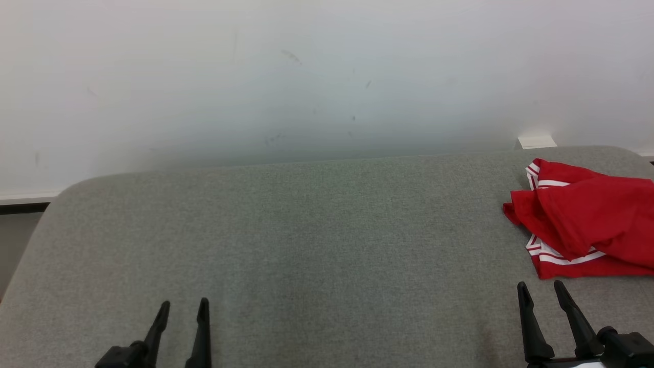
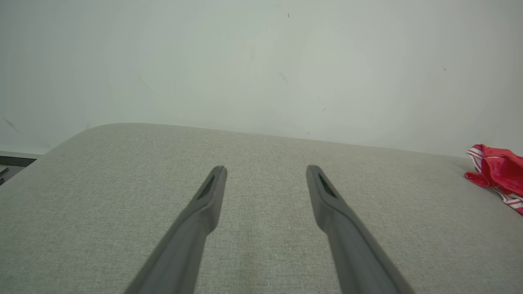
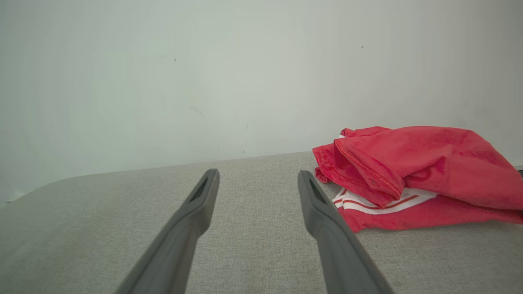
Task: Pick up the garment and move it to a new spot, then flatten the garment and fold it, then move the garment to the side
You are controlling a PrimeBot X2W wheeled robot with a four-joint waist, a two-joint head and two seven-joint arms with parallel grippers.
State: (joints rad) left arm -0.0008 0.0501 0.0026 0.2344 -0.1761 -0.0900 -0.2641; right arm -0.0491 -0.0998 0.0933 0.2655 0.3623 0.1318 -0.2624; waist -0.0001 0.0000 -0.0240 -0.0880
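Observation:
A crumpled red garment [image 1: 592,220] with white striped trim lies at the right end of the grey cushioned surface [image 1: 306,245], running off the head view's right edge. My right gripper [image 1: 540,288] is open just in front of it, a short way off, with nothing between its fingers. In the right wrist view the garment [image 3: 408,171] is ahead and to the right of the open gripper [image 3: 257,176]. My left gripper [image 1: 184,306] stands open at the lower left, far from the cloth. The left wrist view has the garment [image 2: 496,173] at its far right edge, beyond the open gripper [image 2: 265,171].
A pale wall [image 1: 306,76] rises right behind the cushioned surface. A small white block [image 1: 536,141] sits at the wall behind the garment. The surface's left edge [image 1: 30,240] drops away toward a dark strip low on the wall.

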